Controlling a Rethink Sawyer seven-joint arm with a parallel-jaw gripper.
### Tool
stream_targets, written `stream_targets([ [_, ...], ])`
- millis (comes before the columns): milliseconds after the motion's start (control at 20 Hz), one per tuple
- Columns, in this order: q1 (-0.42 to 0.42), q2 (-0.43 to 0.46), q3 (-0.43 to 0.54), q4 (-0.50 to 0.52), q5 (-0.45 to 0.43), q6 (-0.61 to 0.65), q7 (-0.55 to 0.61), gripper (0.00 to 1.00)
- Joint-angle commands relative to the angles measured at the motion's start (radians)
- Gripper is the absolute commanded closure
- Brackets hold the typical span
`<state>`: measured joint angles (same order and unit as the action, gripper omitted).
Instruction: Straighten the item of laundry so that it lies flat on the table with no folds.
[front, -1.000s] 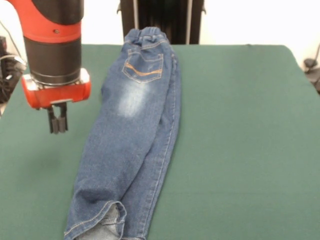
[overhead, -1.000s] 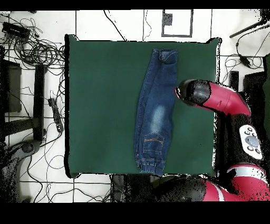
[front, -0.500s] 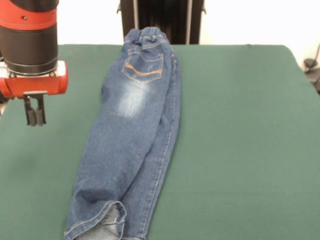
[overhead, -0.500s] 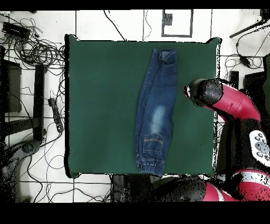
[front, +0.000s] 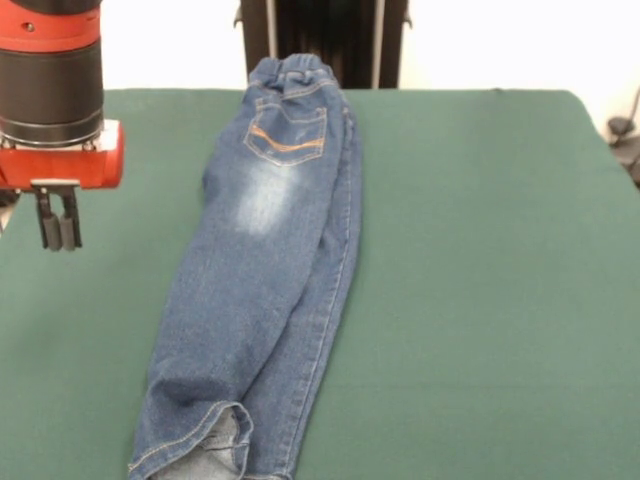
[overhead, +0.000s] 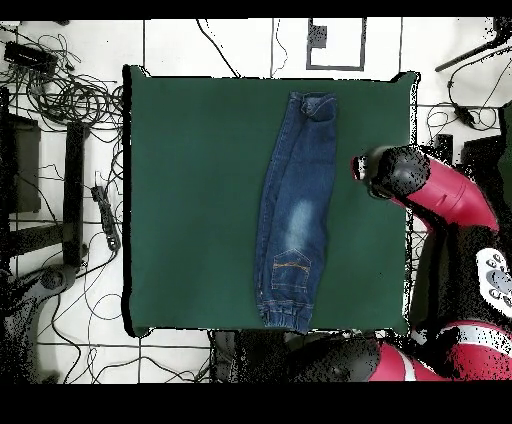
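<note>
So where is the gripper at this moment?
In the front view the gripper hangs at the picture's left edge above the table, fingers together, clear of the jeans to its right.

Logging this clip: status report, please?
End effector shut, empty, off to the side of the jeans. Jeans folded lengthwise on table, one leg over the other. Nothing in the way.

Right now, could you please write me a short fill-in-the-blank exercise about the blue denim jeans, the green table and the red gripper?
1. The blue denim jeans lie folded lengthwise on the dark ____ table.
2. The back pocket is stitched in ____ thread.
3. The red and black gripper hangs beside the jeans, holding ____.

Missing words: green; orange; nothing
</note>
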<state>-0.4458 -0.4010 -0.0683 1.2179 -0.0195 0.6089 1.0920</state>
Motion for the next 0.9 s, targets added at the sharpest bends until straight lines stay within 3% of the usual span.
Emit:
stream_targets([
  [50,0.065,0.061,0.006,0.007,0.072,0.122,0.322,1.00],
  [150,0.068,0.064,0.001,0.007,0.079,0.128,0.329,1.00],
  [200,0.071,0.066,-0.003,0.005,0.086,0.123,0.322,0.00],
  [900,0.105,0.097,-0.017,-0.065,0.104,0.140,0.345,0.00],
])
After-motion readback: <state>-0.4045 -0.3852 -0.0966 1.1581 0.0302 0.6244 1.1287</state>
